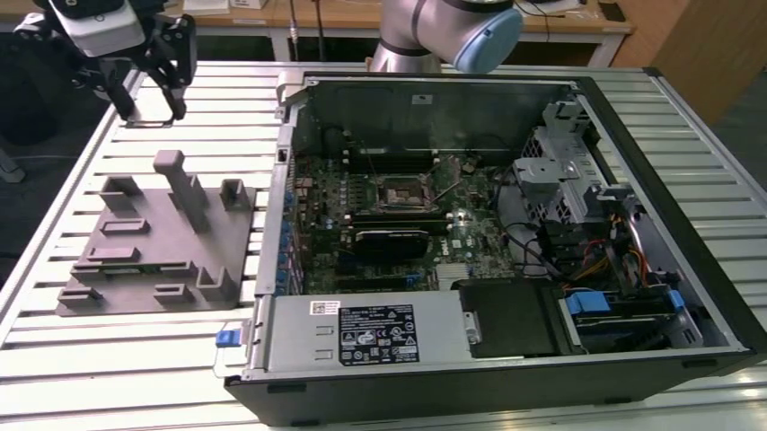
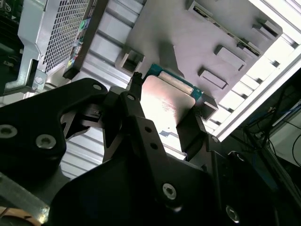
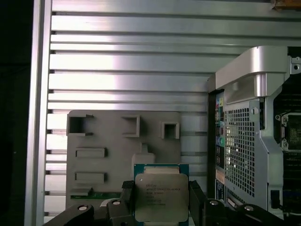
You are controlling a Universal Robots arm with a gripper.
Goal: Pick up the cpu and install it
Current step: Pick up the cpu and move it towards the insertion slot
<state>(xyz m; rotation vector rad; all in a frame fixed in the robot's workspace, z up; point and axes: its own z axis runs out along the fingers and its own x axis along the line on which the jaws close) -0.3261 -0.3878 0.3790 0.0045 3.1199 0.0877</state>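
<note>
cpu: edge deepest between the jaws cut off in first wrist view, behind fingers in second wrist view.

There are 1 cpu, 1 end effector, 1 grey fixture, 1 computer case and 1 slatted table.

A silvery-grey tubular arm is seen beyond the computer case, its joint closed by a pale blue round cap. The gripper is made of matte black angular links under a white-and-grey body. In the second wrist view, silver screws are set into its black plates.
</note>
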